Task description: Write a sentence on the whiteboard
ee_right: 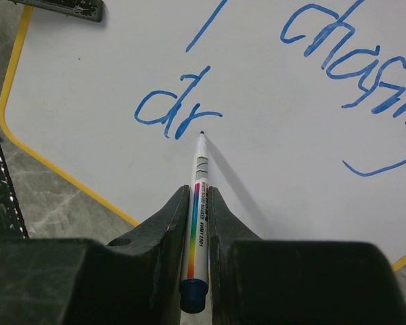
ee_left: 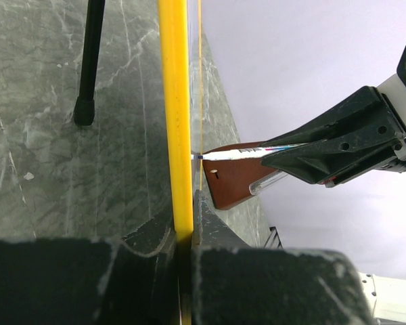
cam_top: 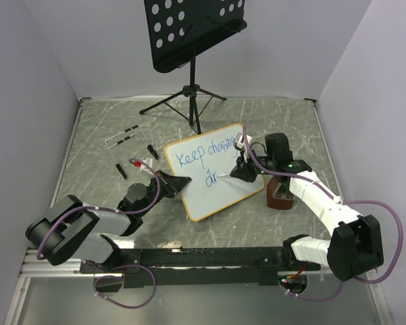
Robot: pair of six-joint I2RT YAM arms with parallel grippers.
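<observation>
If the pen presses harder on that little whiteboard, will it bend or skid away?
Probably stiff: the whiteboard shows a straight edge in the left wrist view. Alone it might skid on the smooth table, but the left gripper clamps its rim.

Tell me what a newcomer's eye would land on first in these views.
The whiteboard is held up above mid-table, with blue lettering reading "Keep chasing" and, below, an unfinished "dr". The right gripper is shut on a marker whose tip sits just after that "dr", while the left gripper clamps the board's left edge. Behind stands a black perforated music stand.
</observation>
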